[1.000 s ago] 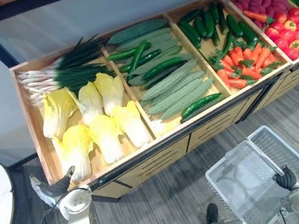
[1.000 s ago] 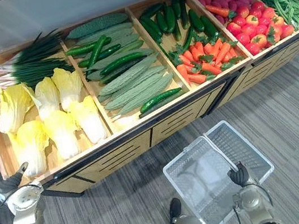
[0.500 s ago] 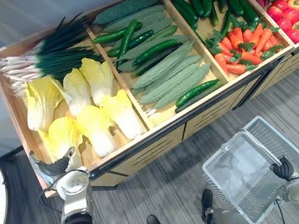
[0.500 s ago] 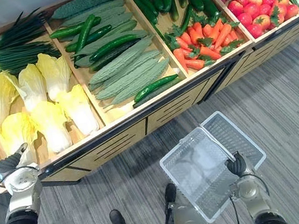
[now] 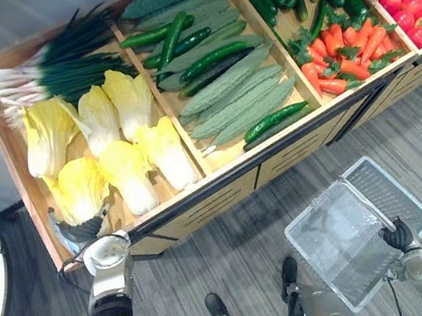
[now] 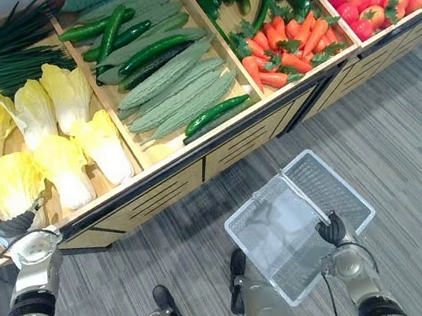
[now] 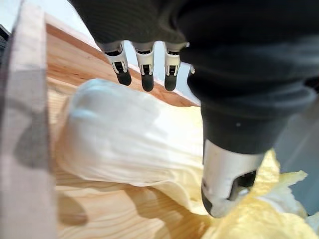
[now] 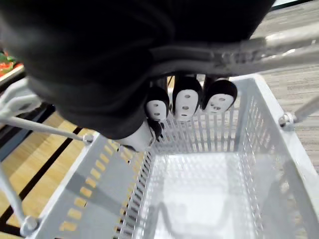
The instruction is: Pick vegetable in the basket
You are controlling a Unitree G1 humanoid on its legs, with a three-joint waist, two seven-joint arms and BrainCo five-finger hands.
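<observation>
Closest to me, low over the floor, the right hand [image 6: 333,231] has its fingers curled tight round the wire handle [image 8: 224,50] of a white basket [image 6: 277,240]. The basket is empty.

At the near left corner of the bench [image 5: 211,206], the left hand [image 5: 84,229] hovers over the end cabbage [image 5: 83,191]. Its fingers are straight and the thumb is held wide, so it grips nothing. I can't tell whether the thumb tip brushes the leaves. The vegetable is in its compartment, well apart from the basket.

I'd say the step in hand is the grasp. The hand should come down until the palm meets the firm pale body, then close across that part rather than the loose yellow leaf end, which would likely tear or slip. After that the cabbage has to be lifted clear of the bench's front rim before it swings right. The basket wants keeping level.

Past the cabbages lie scallions [image 5: 58,66]. To the right are gourds [image 5: 242,104] with cucumbers, then carrots [image 5: 341,63] and apples [image 5: 416,2].

The head views give the layout and the gap between cabbage and basket. The left wrist view adds the open span of fingers [image 7: 144,69] and thumb above the cabbage. The right wrist view adds the wrap on the handle and the bare basket bottom.
</observation>
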